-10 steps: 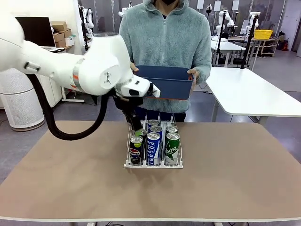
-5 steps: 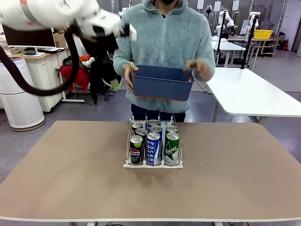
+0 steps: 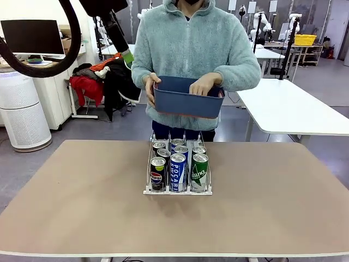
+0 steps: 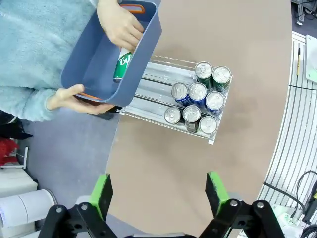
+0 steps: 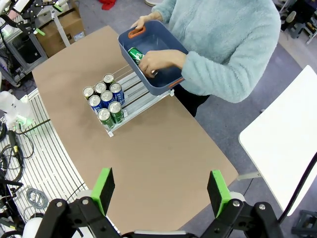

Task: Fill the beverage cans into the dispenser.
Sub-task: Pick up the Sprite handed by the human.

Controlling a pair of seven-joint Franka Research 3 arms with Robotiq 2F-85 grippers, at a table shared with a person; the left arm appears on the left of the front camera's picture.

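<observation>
left jaws hanging wide apart, gripping nothing | right jaws same | cans sitting in dispenser far ahead of both | person's hand digging in bin

Person's hand inside blue bin, by green can (dispenser just beside).

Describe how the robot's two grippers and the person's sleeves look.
The left gripper and the right gripper look alike: black, angular bodies with two fingers, each finger faced with a bright green pad. A thick black hose trails from the left one. The person's sleeves are fluffy pale teal fleece and reach to the wrists.
</observation>
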